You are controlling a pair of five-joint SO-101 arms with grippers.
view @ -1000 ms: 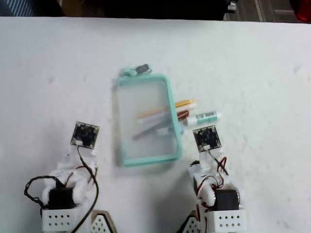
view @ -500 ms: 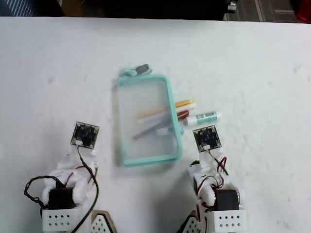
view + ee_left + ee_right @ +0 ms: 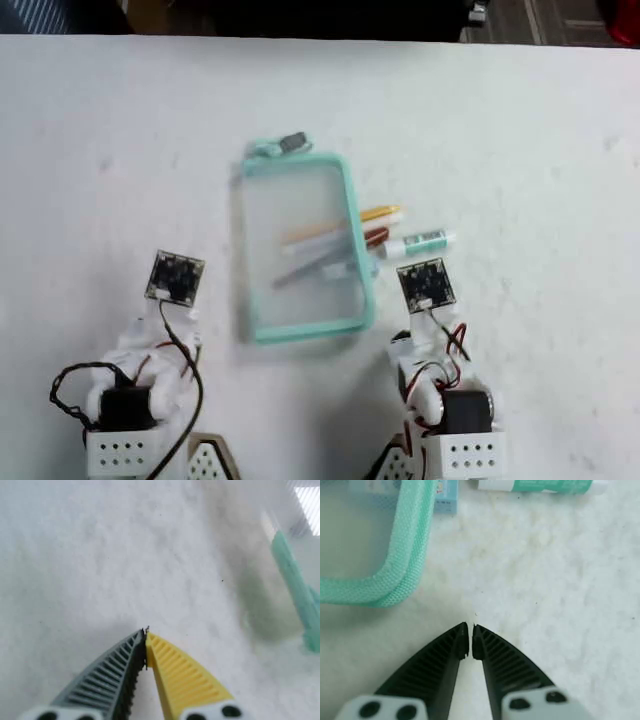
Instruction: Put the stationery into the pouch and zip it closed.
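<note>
- Pouch [image 3: 300, 332]: teal-edged, translucent, lying flat at frame centre on the white surface [image 3: 520, 140].
- Stationery: the yellow pen [image 3: 382, 213] protrudes past the pouch's right edge. The white-green marker [image 3: 422, 241] lies just beside that edge.
- Left gripper [image 3: 145, 632]: lower left, fingers pressed together, empty.
- Right gripper [image 3: 468, 627]: near the pouch's lower-right corner, fingers almost touching, empty.

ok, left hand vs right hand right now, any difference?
Colour: left hand has one grey and one yellow finger; right hand has two black ones. Position: left hand is over bare table, right hand is just off a corner of the pouch. Both are shut and empty.
</note>
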